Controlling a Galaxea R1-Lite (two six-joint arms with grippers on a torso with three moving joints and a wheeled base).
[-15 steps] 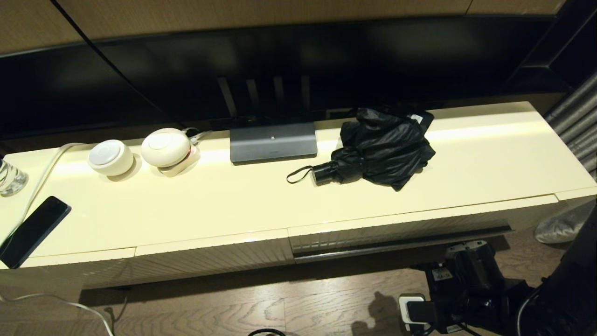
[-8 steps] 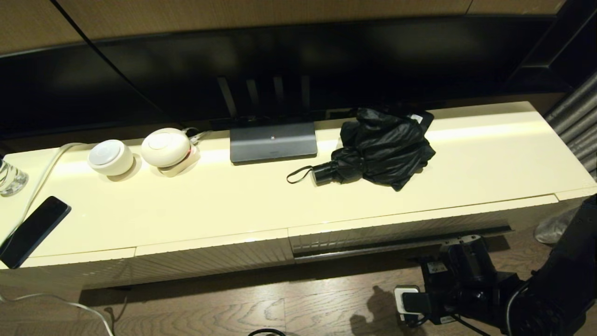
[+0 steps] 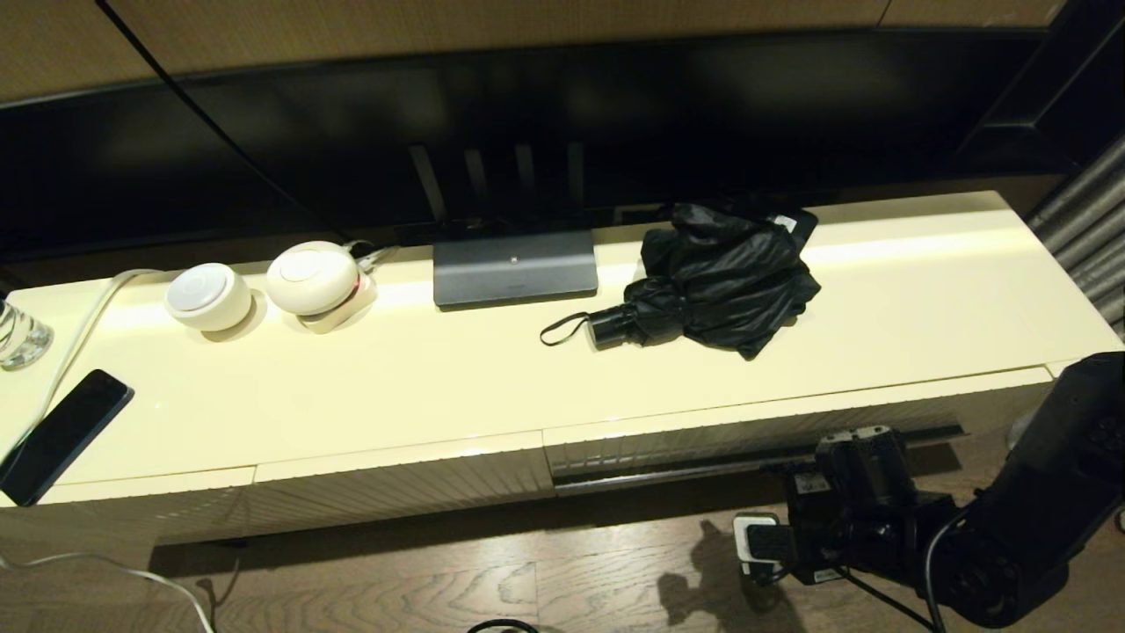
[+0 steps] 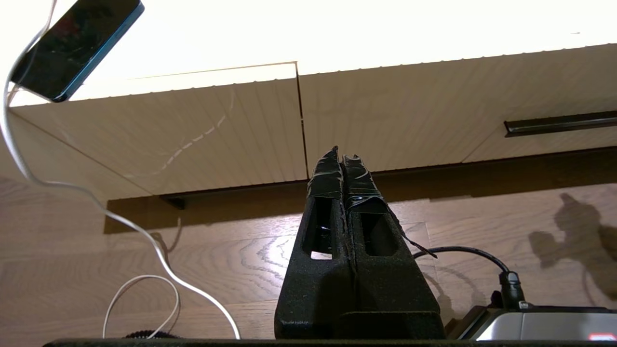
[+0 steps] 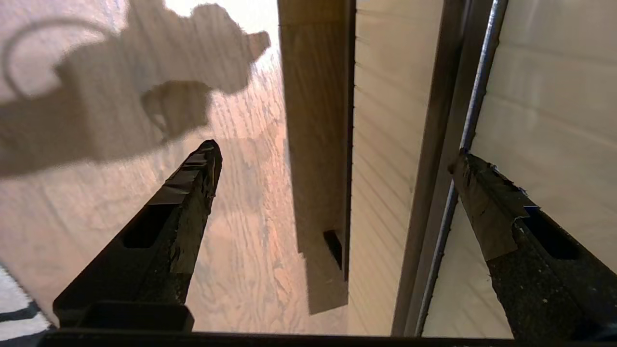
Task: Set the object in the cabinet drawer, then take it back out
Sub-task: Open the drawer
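Head view: my right gripper [image 3: 848, 447], jaws spread, sits at the closed drawer's [image 3: 756, 431] dark strip; umbrella [image 3: 716, 280] on table (left gripper [image 4: 341, 159] clenched, parked low).

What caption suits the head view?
Right pincer nears closed cabinet drawer; umbrella lies on top.

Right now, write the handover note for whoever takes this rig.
Right claw: open, low in front of the closed cabinet drawer, near its dark strip, holding nothing.
Left claw: shut, empty, parked low facing the cabinet front.
Folding umbrella: lying on the cabinet top, untouched.
Done: nothing.
Left: open drawer, put umbrella in, take it back out.
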